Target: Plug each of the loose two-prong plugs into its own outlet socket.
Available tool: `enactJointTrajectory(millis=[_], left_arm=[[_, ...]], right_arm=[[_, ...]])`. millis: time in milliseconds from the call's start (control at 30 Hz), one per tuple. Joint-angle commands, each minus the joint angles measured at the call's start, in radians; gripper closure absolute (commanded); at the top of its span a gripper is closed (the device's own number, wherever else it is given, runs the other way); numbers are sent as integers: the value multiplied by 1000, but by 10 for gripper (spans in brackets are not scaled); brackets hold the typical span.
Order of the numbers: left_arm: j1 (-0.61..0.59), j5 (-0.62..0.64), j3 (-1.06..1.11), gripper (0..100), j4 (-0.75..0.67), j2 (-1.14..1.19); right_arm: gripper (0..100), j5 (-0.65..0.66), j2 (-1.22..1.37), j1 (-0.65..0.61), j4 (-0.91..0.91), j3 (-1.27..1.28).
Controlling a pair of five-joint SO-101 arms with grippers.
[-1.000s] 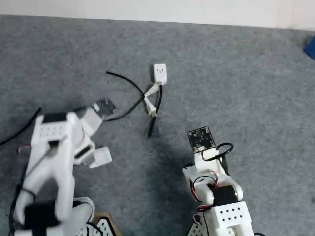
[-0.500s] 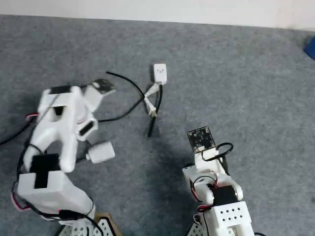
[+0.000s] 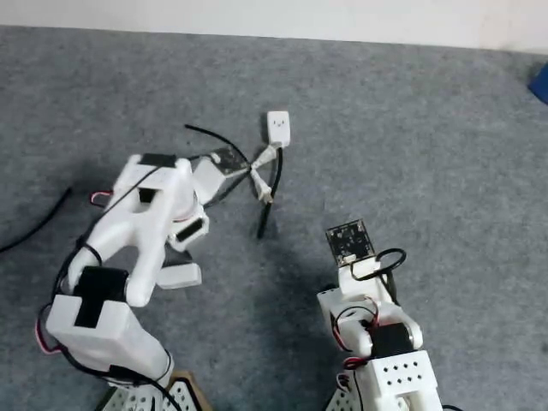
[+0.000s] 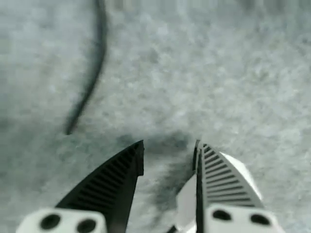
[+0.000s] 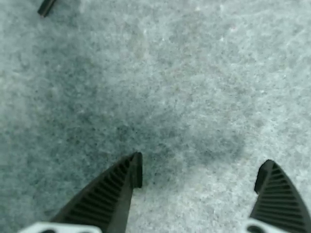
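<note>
A white plug block (image 3: 278,128) lies on the grey carpet at the far middle. A thin black cable (image 3: 224,145) curves from it into a white tied bundle (image 3: 263,175), and a black end piece (image 3: 265,221) points toward the arms. My left gripper (image 3: 224,161) hovers over the carpet at the near left, short of that cable. In the left wrist view my left gripper (image 4: 168,145) is open with bare carpet between its fingers, and a black cable (image 4: 95,63) runs off to one side. My right gripper (image 5: 201,165) is wide open over carpet, with a black cable tip (image 5: 46,7) at the view's edge.
The right arm's wrist board (image 3: 349,242) sits low at the near right. Another black cable (image 3: 34,227) trails off the left edge. A blue object (image 3: 540,83) pokes in at the far right edge. Grey carpet (image 3: 428,154) stretches to the right.
The left arm has swung forward and to the right, its gripper still at the near left, short of the cable beside the tied bundle. The right arm has kept still.
</note>
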Motion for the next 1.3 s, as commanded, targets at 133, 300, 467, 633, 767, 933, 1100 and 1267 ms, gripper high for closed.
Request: enactJointTrajectory(millis=[133, 300, 467, 633, 767, 933, 1100, 1267], left_arm=[[-137, -2, -255, 811, 183, -22], [-137, -115, -239, 811, 434, -171], [-157, -215, 133, 811, 396, -536], [-153, -233, 476, 811, 206, -728], [-151, -233, 596, 811, 64, -730], [-137, -203, 615, 811, 12, -728], [-93, -152, 567, 811, 8, -696], [-64, -121, 473, 811, -3, -478]], right_arm=[[635, 9, 7, -10, 5, -50], [635, 9, 7, -10, 5, -50], [635, 9, 7, -10, 5, -50], [635, 9, 7, -10, 5, -50], [635, 9, 7, -10, 5, -50], [635, 9, 7, -10, 5, -50], [635, 9, 7, -10, 5, -50], [635, 9, 7, -10, 5, -50]])
